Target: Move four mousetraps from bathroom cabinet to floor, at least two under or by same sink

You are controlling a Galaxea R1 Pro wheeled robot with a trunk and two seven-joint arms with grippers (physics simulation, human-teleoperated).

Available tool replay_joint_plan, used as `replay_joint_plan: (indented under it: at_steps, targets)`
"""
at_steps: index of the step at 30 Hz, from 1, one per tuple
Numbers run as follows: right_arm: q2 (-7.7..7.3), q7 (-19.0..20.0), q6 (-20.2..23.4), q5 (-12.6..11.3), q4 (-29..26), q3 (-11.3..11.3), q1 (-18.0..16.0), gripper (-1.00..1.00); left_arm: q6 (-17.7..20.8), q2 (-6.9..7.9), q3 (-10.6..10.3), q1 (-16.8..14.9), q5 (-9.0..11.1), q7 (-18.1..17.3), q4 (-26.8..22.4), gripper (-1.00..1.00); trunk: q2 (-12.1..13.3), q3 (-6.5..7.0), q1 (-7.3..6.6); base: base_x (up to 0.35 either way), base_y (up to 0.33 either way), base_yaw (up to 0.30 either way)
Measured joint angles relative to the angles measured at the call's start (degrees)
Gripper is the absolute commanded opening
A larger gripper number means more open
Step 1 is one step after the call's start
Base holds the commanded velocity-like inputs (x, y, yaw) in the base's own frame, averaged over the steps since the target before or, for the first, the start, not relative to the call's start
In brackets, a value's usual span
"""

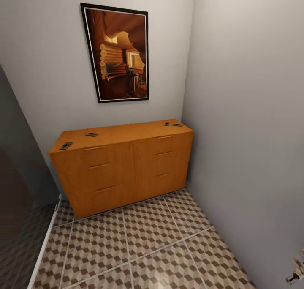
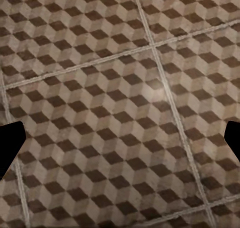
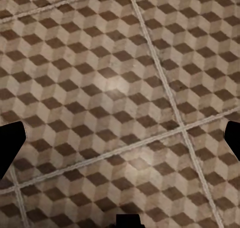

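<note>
So the low, wide orange-wood cabinet [image 1: 126, 166] with the six flat drawer fronts sits pushed into the corner under a black-framed picture [image 1: 116, 52] of some warm brown interior. All four tiny flat brown mousetraps are lying on its top: one at the near left corner [image 1: 66, 145], one a bit further in [image 1: 91, 134], and two close together at the far right end [image 1: 167, 123] [image 1: 177, 125]. They're pretty small from here, so I can't make out the wire parts properly. The bathroom floor [image 1: 143, 246] with its brown, beige and white cube-pattern tiles runs right up to the cabinet front. The left gripper [image 2: 120, 138] and right gripper [image 3: 120, 138] both point down at those tiles, fingers spread wide, holding nothing.
</note>
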Motion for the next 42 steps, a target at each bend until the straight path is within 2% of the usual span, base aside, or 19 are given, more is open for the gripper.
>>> replay_joint_plan:
  at_steps: [16, 25, 31, 42]
  targets:
    - [0.00, 0.01, 0.00, 0.00, 0.00, 0.01, -0.02, 1.00, 0.00, 0.00, 0.00, 0.00, -0.01, 0.00, 0.02, 1.00, 0.00, 0.00, 0.00, 0.000, -0.018, 0.251]
    - [0.00, 0.00, -0.01, 0.04, 0.00, -0.01, -0.02, 1.00, -0.15, 0.00, 0.00, 0.00, -0.07, -0.02, 0.02, 1.00, 0.00, 0.00, 0.00, 0.000, -0.175, 0.250]
    - [0.00, -0.01, -0.01, 0.08, 0.00, 0.06, -0.01, 1.00, -2.38, -0.01, 0.00, 0.00, -0.07, -0.02, 0.62, 1.00, 0.00, 0.00, 0.00, 0.000, -0.212, 0.251]
    - [0.00, -0.01, -0.01, 0.04, 0.00, 0.01, 0.02, 1.00, -3.15, -0.05, 0.00, 0.00, -0.07, -0.02, 1.24, 1.00, 0.00, 0.00, 0.00, 0.000, -0.228, 0.249]
